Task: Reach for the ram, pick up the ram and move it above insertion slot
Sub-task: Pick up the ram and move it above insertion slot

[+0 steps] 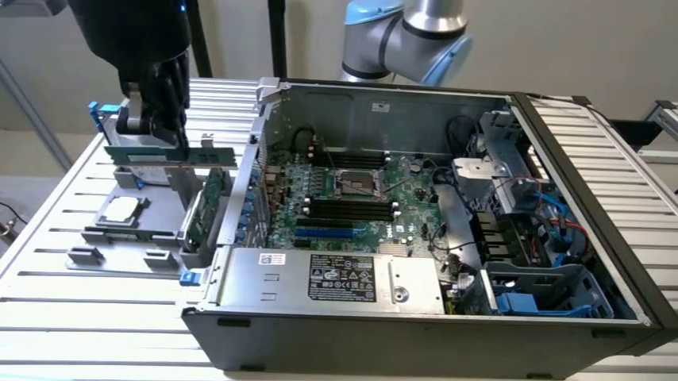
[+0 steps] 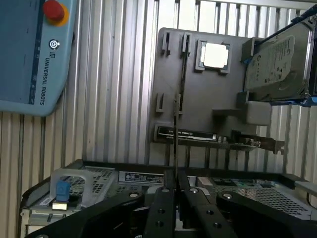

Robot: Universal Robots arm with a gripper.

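The tool is closed on the ram. In the wrist view the board is seen edge-on as a thin line running out from between the two fingers. In the exterior view the ram is held long side level over the grey fixture, which lies near the surface's edge at the exterior view's left. It appears to be raised out of its holder rather than seated in it. The open case stands beside the fixture, and the slot is one of the black parallel strips on the board inside, well apart from the ram. The ram is judged to be light and stiff, yet thin and fragile. It is likely to twist or slip if it is pinched off-centre, and its chips and contact edge are best left untouched. A hold across the flat faces near the middle of the upper edge is judged soundest, and that is roughly where the fingers are seen. The contact edge is thus kept free and facing down.
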